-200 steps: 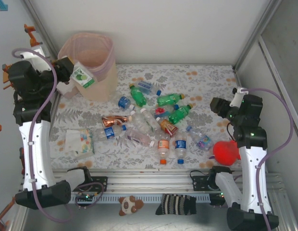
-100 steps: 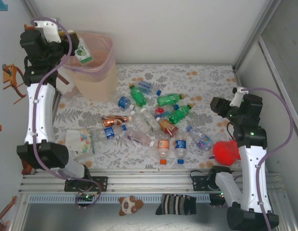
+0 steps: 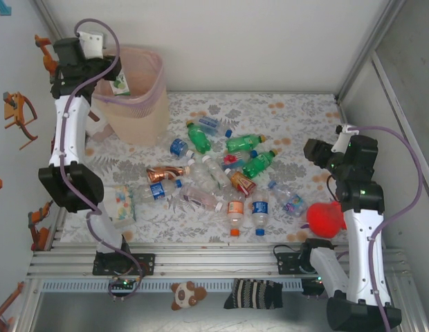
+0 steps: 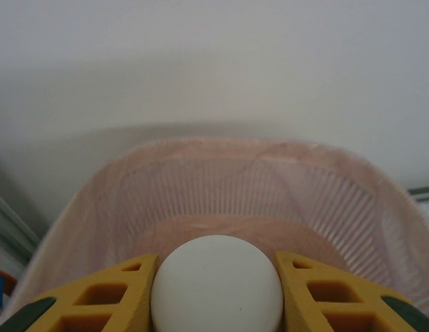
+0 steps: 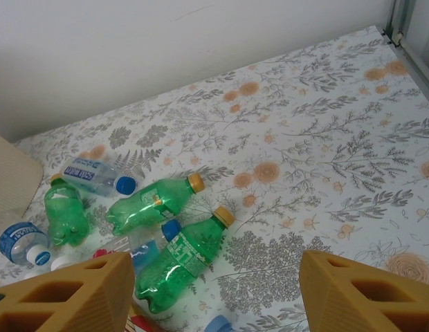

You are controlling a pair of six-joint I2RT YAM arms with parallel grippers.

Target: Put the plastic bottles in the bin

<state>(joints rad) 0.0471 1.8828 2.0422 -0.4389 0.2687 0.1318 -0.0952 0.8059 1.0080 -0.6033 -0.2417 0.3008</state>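
The left gripper (image 3: 109, 70) hangs over the far left corner of the table (image 3: 290, 111), above the open mouth of the pale pink bin (image 3: 142, 114). Its yellow fingers (image 4: 111, 294) pinch a lime-labelled bottle (image 3: 120, 83). In the left wrist view the bottle's white rounded end sits tight between them, with the bin's ribbed inner wall below.

The right gripper (image 3: 313, 151) hovers near the right edge, with its fingers (image 5: 72, 297) spread wide and nothing between them.

The other plastic bottles (image 3: 221, 173) lie scattered in a loose heap at the middle of the floral cloth. Among them are three green bottles (image 5: 183, 259), a copper-coloured bottle (image 3: 165, 173) and several clear ones with blue or orange labels. A red plush toy (image 3: 325, 216) rests by the near right corner, and a white box with coloured dots (image 3: 117, 203) lies toward the near left edge.
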